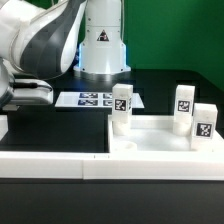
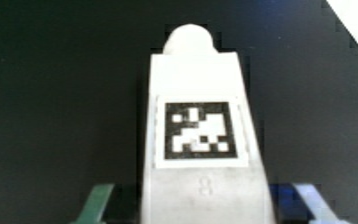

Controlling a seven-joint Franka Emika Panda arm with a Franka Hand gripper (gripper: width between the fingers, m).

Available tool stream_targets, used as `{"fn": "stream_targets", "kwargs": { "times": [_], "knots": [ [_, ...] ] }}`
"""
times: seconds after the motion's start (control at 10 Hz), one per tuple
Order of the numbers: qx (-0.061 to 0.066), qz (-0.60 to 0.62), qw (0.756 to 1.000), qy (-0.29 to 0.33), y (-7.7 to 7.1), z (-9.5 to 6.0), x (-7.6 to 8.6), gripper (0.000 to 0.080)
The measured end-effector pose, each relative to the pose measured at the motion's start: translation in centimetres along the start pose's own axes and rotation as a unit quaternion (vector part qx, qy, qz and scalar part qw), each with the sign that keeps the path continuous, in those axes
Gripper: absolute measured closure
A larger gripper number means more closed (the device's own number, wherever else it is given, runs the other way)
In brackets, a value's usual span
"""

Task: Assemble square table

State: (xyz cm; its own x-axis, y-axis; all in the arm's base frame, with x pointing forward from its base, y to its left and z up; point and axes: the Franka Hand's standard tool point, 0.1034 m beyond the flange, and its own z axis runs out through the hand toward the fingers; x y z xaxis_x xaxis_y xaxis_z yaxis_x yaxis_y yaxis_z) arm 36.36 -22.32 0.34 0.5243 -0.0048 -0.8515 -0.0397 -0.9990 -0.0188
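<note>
In the wrist view a white block leg [image 2: 197, 110] with a black-and-white tag lies lengthwise over the black table, its rounded tip pointing away. My gripper [image 2: 194, 206] straddles its near end. The green finger [image 2: 98, 203] and the blue finger [image 2: 302, 200] stand either side of the leg, closed on it. In the exterior view the gripper [image 1: 14, 108] is low at the exterior view's left edge, its fingers hidden. The white square tabletop [image 1: 160, 140] lies at the exterior view's right. Three tagged legs stand there [image 1: 122, 108] [image 1: 184, 104] [image 1: 204, 125].
The marker board [image 1: 95, 100] lies flat on the black table behind the tabletop. A long low white border wall [image 1: 50, 166] runs along the front. The arm's white base [image 1: 101, 40] stands at the back in front of a green backdrop.
</note>
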Motion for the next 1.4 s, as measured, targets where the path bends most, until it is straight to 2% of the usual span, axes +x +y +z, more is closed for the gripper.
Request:
{"fn": "stream_targets", "kwargs": {
  "times": [0.1, 0.2, 0.5, 0.6, 0.7, 0.8, 1.1, 1.2, 1.3, 1.4],
  "knots": [
    [0.0, 0.0, 1.0, 0.0, -0.1, -0.2, 0.0, 0.0509],
    [-0.001, -0.003, 1.0, 0.002, -0.5, -1.4, -0.2, 0.0509],
    [0.006, -0.004, 1.0, 0.03, -2.4, -6.8, -2.2, 0.0509],
    [0.01, 0.01, 0.999, 0.041, -3.6, -8.8, -3.5, 0.0509],
    [0.009, 0.008, 0.997, 0.076, -3.9, -10.5, -4.3, 0.0509],
    [0.003, 0.004, 0.993, 0.118, -3.3, -10.8, -3.9, 0.0508],
    [-0.007, 0.004, 0.976, 0.218, -3.3, -11.3, -3.7, 0.0508],
    [0.013, 0.03, 0.971, 0.235, -5.2, -12.3, -4.0, 0.0508],
    [0.031, 0.039, 0.954, 0.296, -8.0, -15.4, -3.6, 0.0508],
    [0.045, 0.057, 0.942, 0.327, -9.8, -17.7, -3.6, 0.0508]
  ]
}}
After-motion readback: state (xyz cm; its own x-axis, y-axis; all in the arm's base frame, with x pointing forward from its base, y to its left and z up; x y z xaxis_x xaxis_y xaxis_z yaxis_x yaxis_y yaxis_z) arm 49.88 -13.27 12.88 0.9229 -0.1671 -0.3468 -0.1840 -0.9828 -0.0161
